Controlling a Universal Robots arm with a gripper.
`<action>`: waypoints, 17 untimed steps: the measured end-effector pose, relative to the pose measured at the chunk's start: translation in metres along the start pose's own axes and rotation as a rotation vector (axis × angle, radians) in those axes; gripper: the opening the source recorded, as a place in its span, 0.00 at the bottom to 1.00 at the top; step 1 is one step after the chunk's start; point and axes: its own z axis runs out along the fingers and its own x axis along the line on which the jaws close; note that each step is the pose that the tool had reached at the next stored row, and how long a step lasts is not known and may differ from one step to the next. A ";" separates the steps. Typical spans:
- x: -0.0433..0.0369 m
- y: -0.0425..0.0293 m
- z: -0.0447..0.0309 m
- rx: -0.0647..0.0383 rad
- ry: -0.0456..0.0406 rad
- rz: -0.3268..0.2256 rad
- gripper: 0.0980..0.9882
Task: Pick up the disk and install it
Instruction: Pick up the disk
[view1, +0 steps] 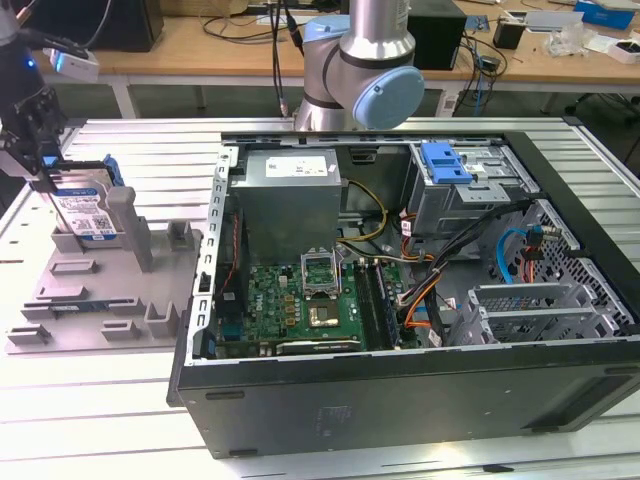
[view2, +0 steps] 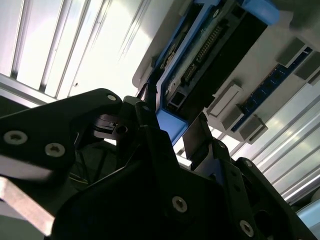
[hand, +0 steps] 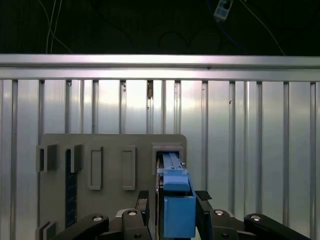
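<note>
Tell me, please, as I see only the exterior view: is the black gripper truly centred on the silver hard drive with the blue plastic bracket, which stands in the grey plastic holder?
Observer: Yes. In the first wrist view the black gripper straddles the blue plastic bracket of the silver hard drive, and the bracket sits about in the middle.
Operator: From my side a grey post hides the drive's foot. Is the drive out of the holder?
Observer: It does not look so. In the first wrist view the drive runs away from the gripper into a slot at the edge of the grey plastic holder.
</note>
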 end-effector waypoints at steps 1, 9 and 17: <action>0.0000 -0.0002 0.0003 0.000 0.0000 0.001 0.43; 0.0000 -0.0005 0.0018 0.000 -0.0001 0.003 0.43; -0.0006 -0.0005 0.0034 0.000 -0.0001 0.003 0.43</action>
